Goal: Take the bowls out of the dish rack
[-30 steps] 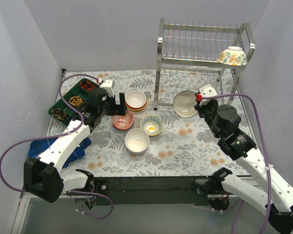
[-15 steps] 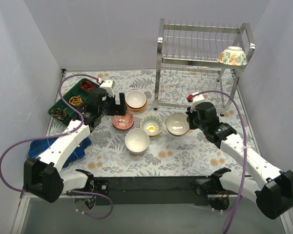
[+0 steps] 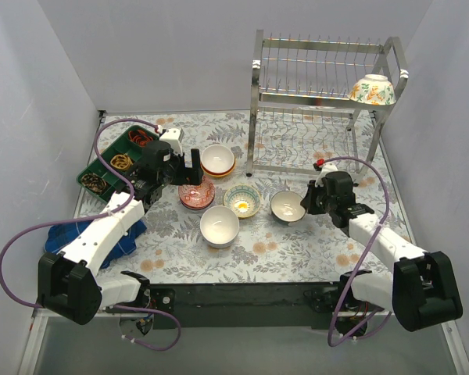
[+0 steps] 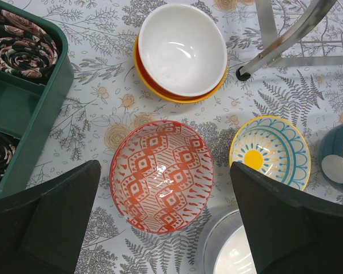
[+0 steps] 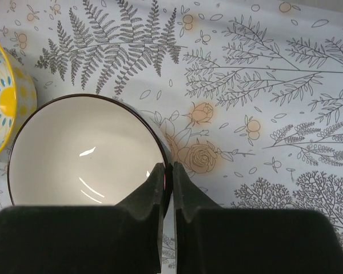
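The right gripper (image 5: 167, 171) pinches the rim of a dark-rimmed, white-lined bowl (image 5: 86, 151) beside a yellow-and-teal bowl (image 3: 241, 200) on the flowered tabletop (image 3: 297, 242); the left gripper (image 4: 163, 168) hangs spread above a red-patterned bowl (image 4: 163, 188). One floral ceramic bowl (image 3: 372, 90) sits on the top tier of the chrome wire dish rack (image 3: 256, 94).

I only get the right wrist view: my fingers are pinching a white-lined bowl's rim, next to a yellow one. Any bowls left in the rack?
Observer: One. A floral bowl sits at the right end of the rack's top tier.
Operator: Where's the left gripper?
Observer: The left gripper is open over the red-patterned bowl, on the far side of the yellow bowl from the held bowl.
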Controlling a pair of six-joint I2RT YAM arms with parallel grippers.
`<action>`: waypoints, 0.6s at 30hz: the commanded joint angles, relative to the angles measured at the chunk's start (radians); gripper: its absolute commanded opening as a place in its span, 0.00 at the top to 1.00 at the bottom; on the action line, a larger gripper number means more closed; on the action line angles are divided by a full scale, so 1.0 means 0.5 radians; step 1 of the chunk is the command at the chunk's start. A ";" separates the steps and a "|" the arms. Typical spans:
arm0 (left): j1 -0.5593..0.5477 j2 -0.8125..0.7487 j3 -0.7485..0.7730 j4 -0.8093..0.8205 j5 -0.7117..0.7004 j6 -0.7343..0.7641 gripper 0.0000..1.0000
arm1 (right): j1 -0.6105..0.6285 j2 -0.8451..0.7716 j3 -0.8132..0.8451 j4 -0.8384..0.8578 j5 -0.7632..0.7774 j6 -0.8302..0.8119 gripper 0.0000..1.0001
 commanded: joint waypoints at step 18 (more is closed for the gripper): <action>0.005 -0.038 -0.002 0.018 0.017 0.003 0.02 | 0.151 0.139 0.160 0.312 0.112 -0.114 0.34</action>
